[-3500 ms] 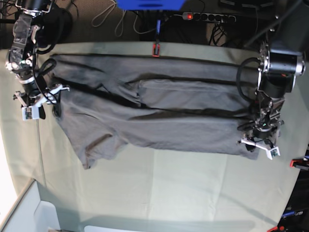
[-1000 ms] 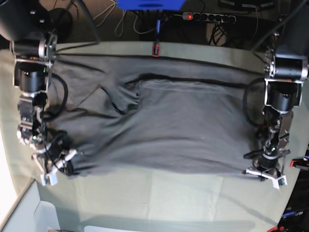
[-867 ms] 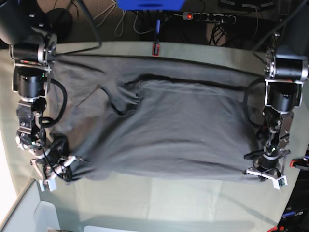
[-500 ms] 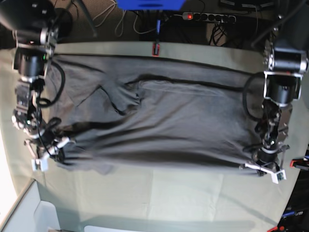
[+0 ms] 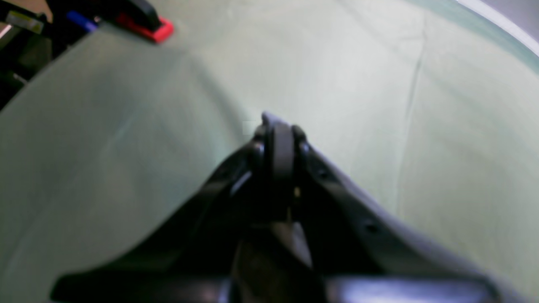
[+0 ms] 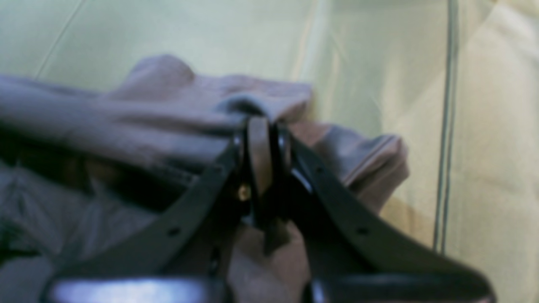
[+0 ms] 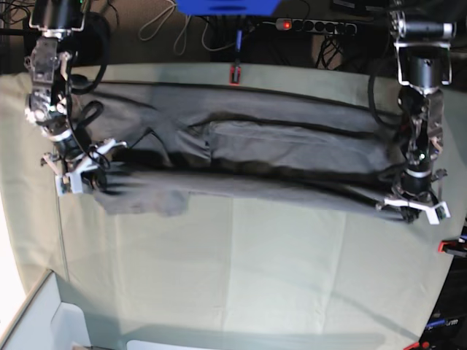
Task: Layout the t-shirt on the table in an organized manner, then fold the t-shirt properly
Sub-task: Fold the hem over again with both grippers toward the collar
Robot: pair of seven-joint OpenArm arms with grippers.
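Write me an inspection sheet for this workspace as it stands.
Surface: table, pale green creased cloth.
Job's things: t-shirt, dark grey, stretched between both arms, bunched in long ridges, not flat.
Clutter: nothing seen on the cloth.
Grippers: right tool shut on shirt fabric; left tool shut, its pinch on the shirt edge shows in the base view.
Cables: black leads and a power strip behind the far edge.
Surroundings: red clamp at the far edge, another at the side; blue object beyond the table.
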